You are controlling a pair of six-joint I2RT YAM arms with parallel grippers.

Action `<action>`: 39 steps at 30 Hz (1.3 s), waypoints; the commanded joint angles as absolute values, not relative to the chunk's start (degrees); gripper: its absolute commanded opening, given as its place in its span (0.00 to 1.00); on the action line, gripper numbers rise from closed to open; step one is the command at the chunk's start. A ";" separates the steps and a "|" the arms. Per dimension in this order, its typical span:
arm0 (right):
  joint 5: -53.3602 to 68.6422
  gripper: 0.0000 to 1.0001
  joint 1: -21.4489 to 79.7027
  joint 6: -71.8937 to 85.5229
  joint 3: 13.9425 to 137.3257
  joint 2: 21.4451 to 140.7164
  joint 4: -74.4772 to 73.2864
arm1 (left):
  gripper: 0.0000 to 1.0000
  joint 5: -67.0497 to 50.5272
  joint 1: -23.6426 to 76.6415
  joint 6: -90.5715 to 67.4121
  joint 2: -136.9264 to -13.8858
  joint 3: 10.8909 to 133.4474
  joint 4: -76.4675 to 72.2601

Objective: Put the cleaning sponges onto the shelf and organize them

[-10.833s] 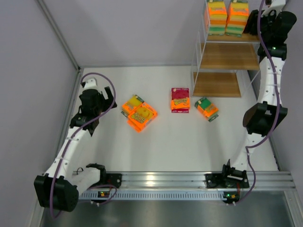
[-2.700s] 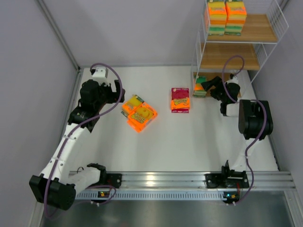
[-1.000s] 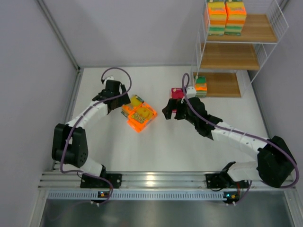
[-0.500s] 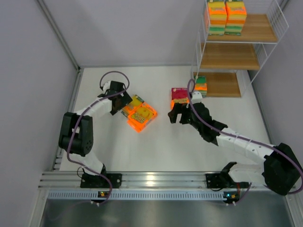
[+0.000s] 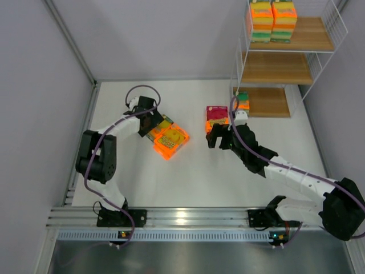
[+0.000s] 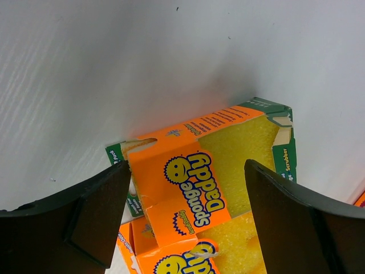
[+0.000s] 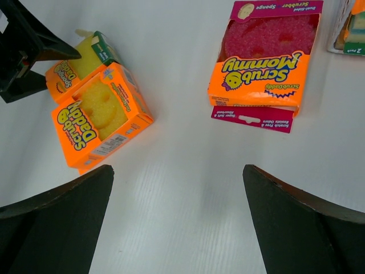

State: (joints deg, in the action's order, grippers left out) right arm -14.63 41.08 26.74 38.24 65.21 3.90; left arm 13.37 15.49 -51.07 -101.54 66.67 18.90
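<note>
Three cleaning sponges lie on the white table: a green-edged orange pack (image 5: 161, 124) (image 6: 197, 171), a bigger orange pack (image 5: 170, 141) (image 7: 100, 117) touching it, and a magenta-topped pack (image 5: 217, 118) (image 7: 265, 63). My left gripper (image 5: 150, 121) (image 6: 187, 165) hovers open over the green-edged pack, one finger above each side of it. The right gripper (image 5: 217, 137) (image 7: 178, 168) is open over bare table, just in front of the magenta pack. The shelf (image 5: 296, 68) stands at the back right, with two sponge stacks (image 5: 272, 20) on its top board and another pack (image 5: 242, 102) on the bottom board.
Grey walls close the table on the left and at the back. The shelf's white wire frame (image 5: 237, 63) rises just right of the magenta pack. The left gripper's black fingers (image 7: 23, 51) show at the top left of the right wrist view.
My left gripper has slid right, from beside the green-edged pack to over it, and its jaws have narrowed slightly. The right gripper has shifted left, closer to the magenta pack.
</note>
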 commanded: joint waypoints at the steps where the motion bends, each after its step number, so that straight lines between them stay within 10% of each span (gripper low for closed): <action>1: -17.05 0.99 40.61 26.02 37.62 63.02 3.60 | 0.86 14.68 15.64 -51.86 -100.81 67.24 17.75; 29: -31.18 0.99 38.15 31.46 42.89 47.30 -13.08 | 0.54 7.66 15.38 -50.26 -84.22 71.19 17.75; 39: -40.87 1.00 35.25 45.76 44.12 29.82 -38.74 | 0.48 25.71 40.90 -76.00 -76.55 62.23 17.84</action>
